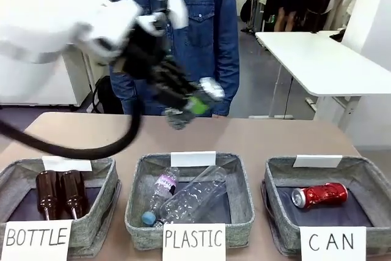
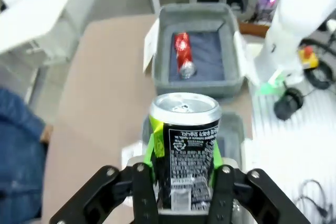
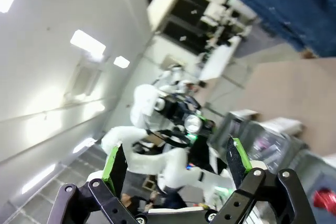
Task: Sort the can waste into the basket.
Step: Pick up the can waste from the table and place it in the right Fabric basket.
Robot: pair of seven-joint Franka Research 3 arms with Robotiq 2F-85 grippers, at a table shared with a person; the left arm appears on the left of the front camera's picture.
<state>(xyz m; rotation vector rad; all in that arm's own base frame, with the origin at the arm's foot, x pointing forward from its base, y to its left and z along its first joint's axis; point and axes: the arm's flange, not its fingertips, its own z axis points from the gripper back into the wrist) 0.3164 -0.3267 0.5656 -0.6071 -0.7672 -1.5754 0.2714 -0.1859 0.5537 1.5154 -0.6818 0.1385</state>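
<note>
The dark can (image 2: 185, 145) with silver top is held between the green pads (image 2: 155, 142) of the left gripper (image 2: 184, 182), which is closed on its sides. In the left wrist view the can stands upright in the grip, its top end facing the camera's far side, and small white print covers its dark wall. In the front view the left gripper (image 1: 186, 105) hangs in the air above the far part of the table (image 1: 275, 136), in front of a person in a blue denim shirt (image 1: 201, 35), and the can (image 1: 208, 93) there is blurred.

The red can (image 1: 319, 195) lies on its side on the dark bottom of the CAN basket (image 1: 275, 178), which is the rightmost of three grey baskets in the front view. In the left wrist view this basket (image 2: 197, 14) is beyond the held can, with the red can (image 2: 183, 54) inside.

The middle basket (image 1: 137, 203), marked PLASTIC, holds clear bottles (image 1: 189, 200). The left basket (image 1: 107, 172), marked BOTTLE, holds two brown bottles (image 1: 60, 192).

The right gripper (image 3: 176, 169) is open, with nothing between its fingers, and points about level toward the left arm (image 3: 157, 129).
</note>
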